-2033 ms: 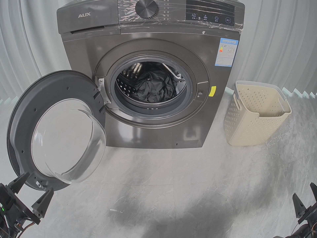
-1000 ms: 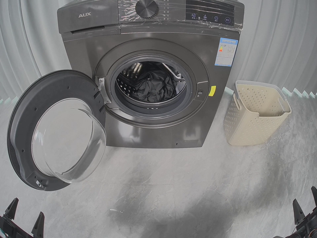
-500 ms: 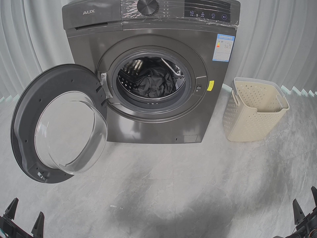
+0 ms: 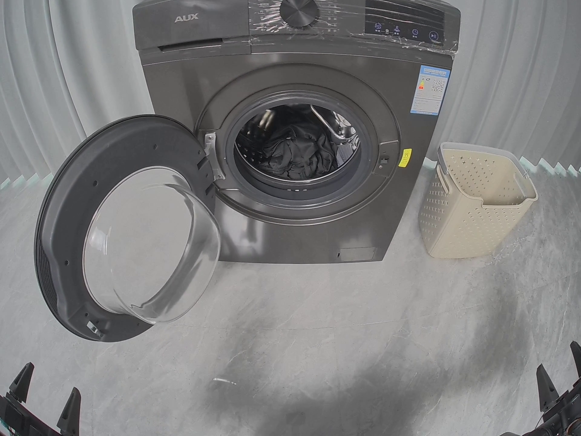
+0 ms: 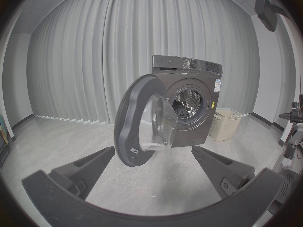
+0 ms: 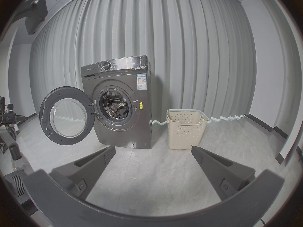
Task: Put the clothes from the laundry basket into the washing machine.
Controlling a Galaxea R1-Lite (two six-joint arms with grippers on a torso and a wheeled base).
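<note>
Clothes (image 4: 295, 151) lie dark in the washing machine (image 4: 290, 237), its door (image 4: 124, 149) wide; laundry basket (image 4: 454, 225) stands beside it; left gripper (image 5: 153, 148) and right gripper (image 6: 153, 148) both gape.

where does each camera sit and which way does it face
Head view: on the head, looking forward and down at the washing machine, its open door and the basket; left gripper and right gripper tips show.
Left wrist view: on the left wrist, facing the door; its open fingers show.
Right wrist view: on the right wrist, facing washing machine and basket; open fingers show.
All share clothes in the drum.
</note>
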